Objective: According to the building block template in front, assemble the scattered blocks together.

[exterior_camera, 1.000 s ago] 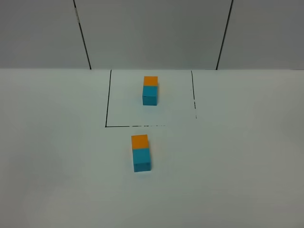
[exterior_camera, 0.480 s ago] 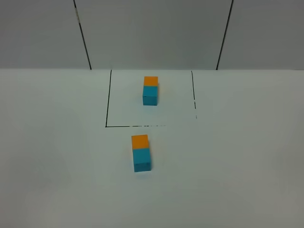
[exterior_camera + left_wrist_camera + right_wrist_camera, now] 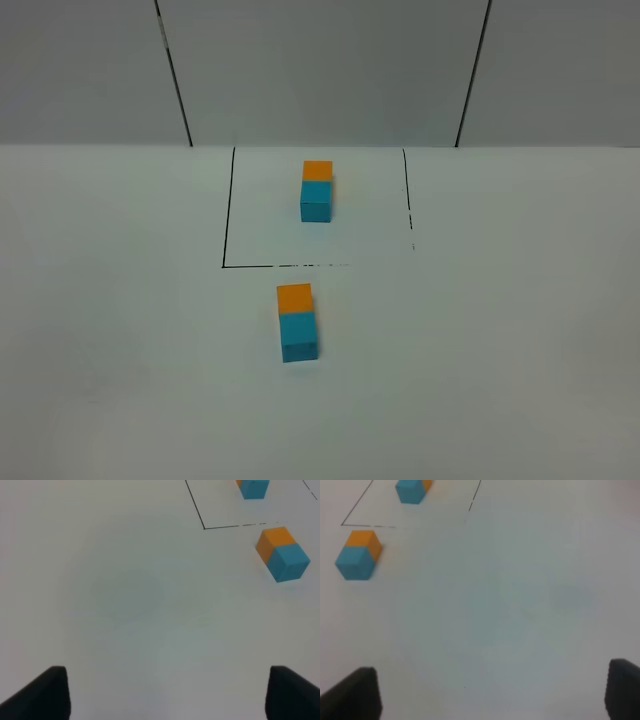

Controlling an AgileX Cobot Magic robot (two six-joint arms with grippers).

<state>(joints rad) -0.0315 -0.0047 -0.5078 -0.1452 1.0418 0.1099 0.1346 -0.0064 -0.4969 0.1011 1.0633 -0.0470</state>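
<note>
The scattered blocks [image 3: 297, 322] lay joined on the white table [image 3: 500, 350], just below the centre of the high frame, orange cube [image 3: 294, 297] behind and cyan cube [image 3: 298, 336] in front, their faces touching. Neither arm showed in that frame.

In the left wrist picture the left gripper [image 3: 167, 692] showed only as two dark fingertips at the lower corners of the frame, set wide apart with bare table between them. The joined pair [image 3: 282, 553] sat at the upper right of that frame, well apart from the fingertips.

In the right wrist picture the right gripper [image 3: 495, 692] likewise showed two dark tips in the lower corners, spread wide and holding nothing. The pair [image 3: 359, 554] lay at the upper left, well clear of them.

Both cubes were plain, matte and sharp-edged, equal in size, without marks. The table was smooth and pale, and a grey panelled wall [image 3: 320, 70] with dark seams stood behind it.

The building block template [image 3: 316, 190] stood in the upper middle of the high frame, inside a thin black drawn outline [image 3: 226, 210] whose front and right lines were broken in places. It too had orange at the back and cyan in front.

The long axis of the joined pair ran from the near edge toward the wall, tilted very slightly, close to parallel with the template's axis. The pair lay just outside the outline's front line.
</note>
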